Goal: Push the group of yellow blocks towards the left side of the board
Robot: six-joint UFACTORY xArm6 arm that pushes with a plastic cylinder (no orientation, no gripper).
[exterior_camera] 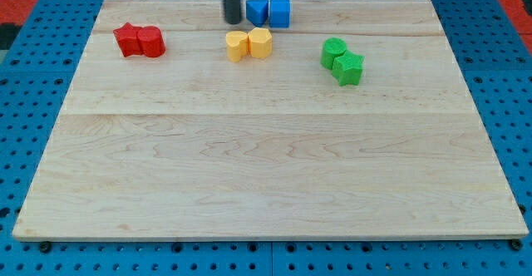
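Note:
Two yellow blocks touch side by side near the board's top centre: a heart-like yellow block (238, 46) on the left and a hexagonal yellow block (260, 41) on the right. The dark rod comes down from the view's top. My tip (232, 19) rests on the board just above the left yellow block, a small gap away, and just left of the blue blocks.
Two blue blocks (269, 12) sit together at the top edge, right of my tip. Two red blocks (140, 41) lie at the upper left. Two green blocks (342, 61) lie at the upper right. The wooden board (266, 160) rests on a blue pegboard.

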